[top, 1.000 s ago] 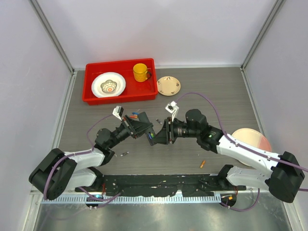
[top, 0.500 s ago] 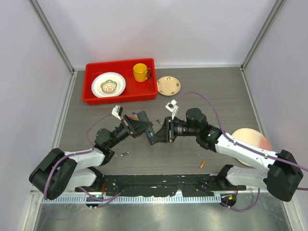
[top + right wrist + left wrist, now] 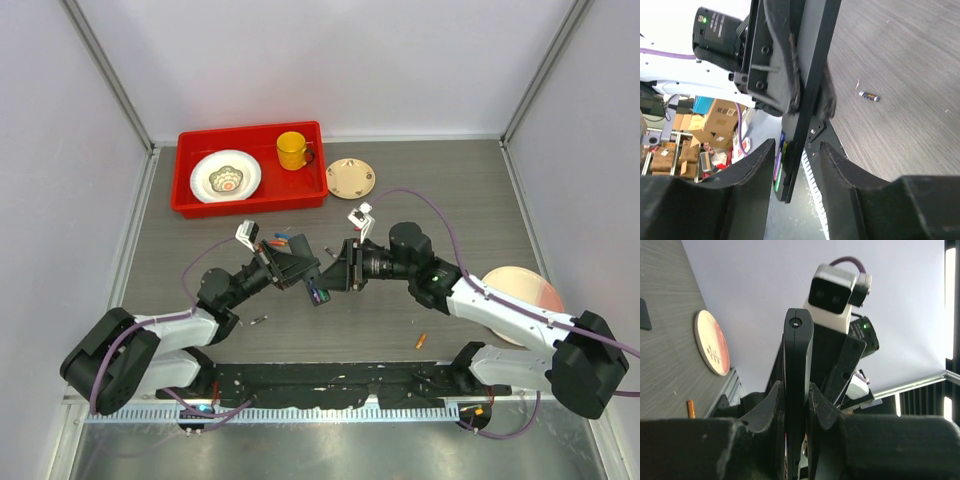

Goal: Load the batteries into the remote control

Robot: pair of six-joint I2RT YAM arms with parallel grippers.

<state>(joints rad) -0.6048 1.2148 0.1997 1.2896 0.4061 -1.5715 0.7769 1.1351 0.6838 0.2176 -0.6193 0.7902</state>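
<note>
The grey wood-grain tabletop [image 3: 450, 200] sits inside pale walls [image 3: 330, 60] with metal corner posts. At its far left a red tray [image 3: 250, 204] carries a white dish [image 3: 225, 176] and a yellow mug [image 3: 292, 150]; a beige plate [image 3: 351, 178] lies just beside the tray, and a pink plate [image 3: 518, 287] lies near the right edge. Mid-table, the left tool [image 3: 796, 390] is clenched on the remote control [image 3: 318, 293], holding it up off the surface. The right tool [image 3: 797, 145] is released, its fingers [image 3: 757, 162] parted on either side of the remote's end. Coloured batteries [image 3: 781, 160] show in the remote. An orange battery [image 3: 421, 341] and another loose cell [image 3: 869, 96] lie on the tabletop.
</note>
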